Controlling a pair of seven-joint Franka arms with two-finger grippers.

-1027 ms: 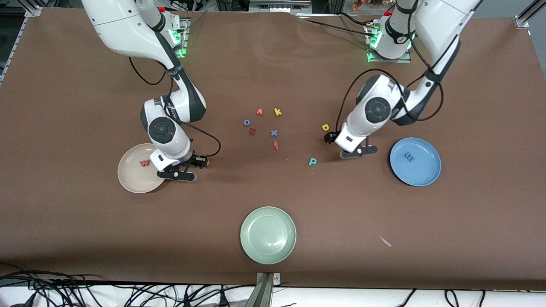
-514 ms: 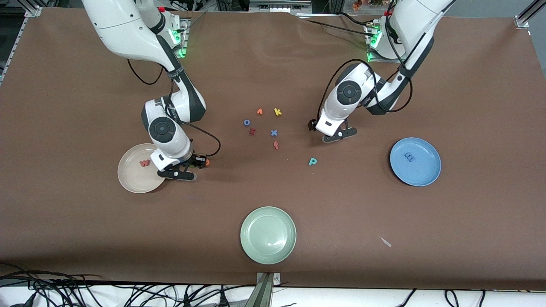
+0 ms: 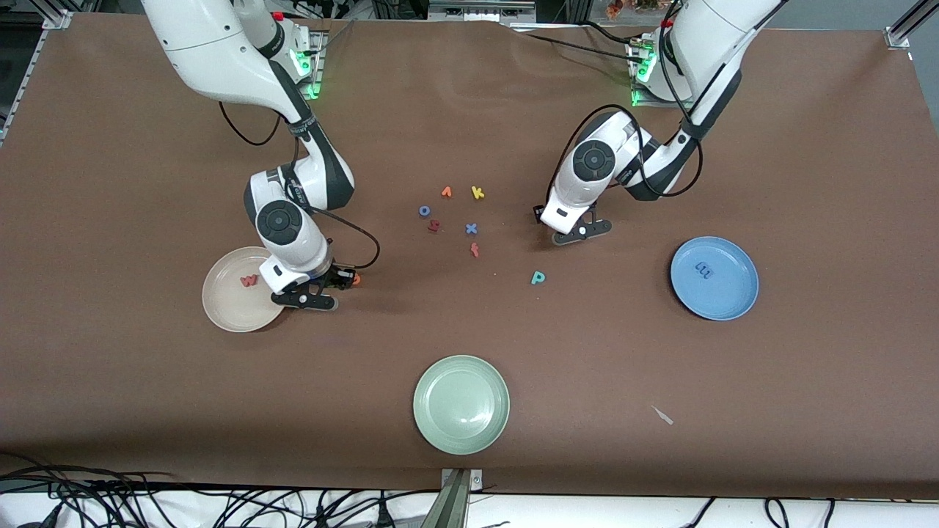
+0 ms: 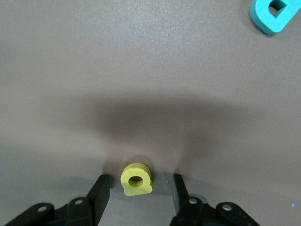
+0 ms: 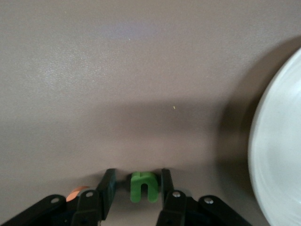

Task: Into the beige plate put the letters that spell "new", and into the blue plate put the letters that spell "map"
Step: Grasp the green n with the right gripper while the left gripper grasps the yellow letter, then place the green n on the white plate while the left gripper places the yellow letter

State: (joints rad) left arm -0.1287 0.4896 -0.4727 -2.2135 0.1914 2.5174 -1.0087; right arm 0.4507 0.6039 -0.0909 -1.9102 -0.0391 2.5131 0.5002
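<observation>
The yellow "a" [image 4: 136, 179] lies flat on the brown counter [image 3: 660, 381], its round hole facing up, between the fingers of the left claw [image 4: 138, 188]; the jaws stand apart on either side of it with a gap on each side. The green "n" [image 5: 144, 185] lies flat between the fingers of the right claw [image 5: 136, 188], its two legs pointing toward the wrist camera, and the fingers are not yet pressed to its sides. The orange "e" [image 3: 356, 279] peeks out just beside that claw, right by the beige plate [image 3: 224, 308], which holds the salmon "w" [image 3: 249, 280]. The blue "m" [image 3: 704, 271] lies in the blue plate [image 3: 726, 301], its long axis slanted. The teal "p" [image 3: 538, 277] rests on the counter between the left claw and the front camera.

A second ago the left claw stood near the blue plate with the "a" in plain sight; it has since moved over that letter. The right claw has barely shifted, and both jaws have narrowed.

A pale green plate [image 3: 461, 403] sits nearest the front camera; spare letters [image 3: 471, 229] cluster mid-counter, cables [image 3: 147, 502] trailing along the edge
</observation>
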